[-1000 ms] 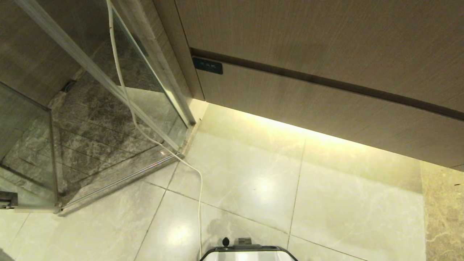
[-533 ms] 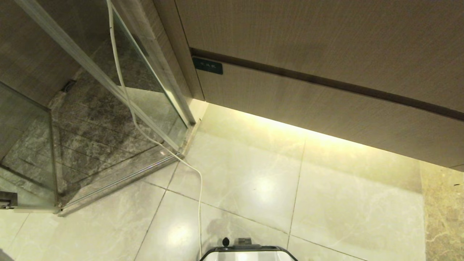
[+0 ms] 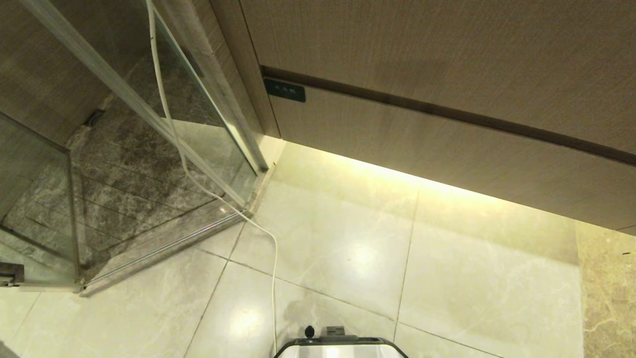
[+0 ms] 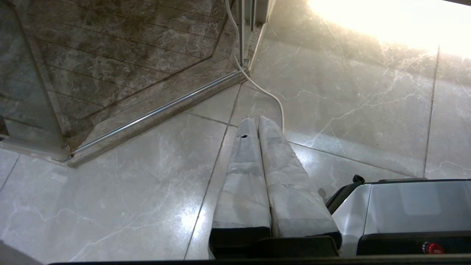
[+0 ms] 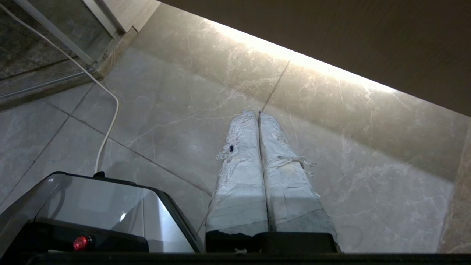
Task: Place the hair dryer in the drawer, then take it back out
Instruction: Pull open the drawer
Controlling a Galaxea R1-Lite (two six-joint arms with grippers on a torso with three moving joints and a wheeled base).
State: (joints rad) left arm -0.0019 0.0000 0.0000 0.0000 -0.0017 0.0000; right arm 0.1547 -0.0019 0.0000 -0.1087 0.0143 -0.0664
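The drawer (image 3: 422,144) is the lower wood-grain front with a small black label (image 3: 284,90) at its left end; it stands shut under a dark gap. The hair dryer is out of view. Neither gripper shows in the head view. In the left wrist view my left gripper (image 4: 257,119) hangs over the floor tiles beside the robot's base, its white-wrapped fingers (image 4: 243,162) pressed together and empty. In the right wrist view my right gripper (image 5: 258,114) is shut and empty too, pointing at the tiles below the wood front.
A taller plain wood panel (image 3: 422,44) sits above the drawer. A glass shower enclosure (image 3: 124,164) stands at the left. A white cable (image 3: 171,129) trails from it across the tiles to the robot's base (image 3: 340,348). A light strip glows under the cabinet.
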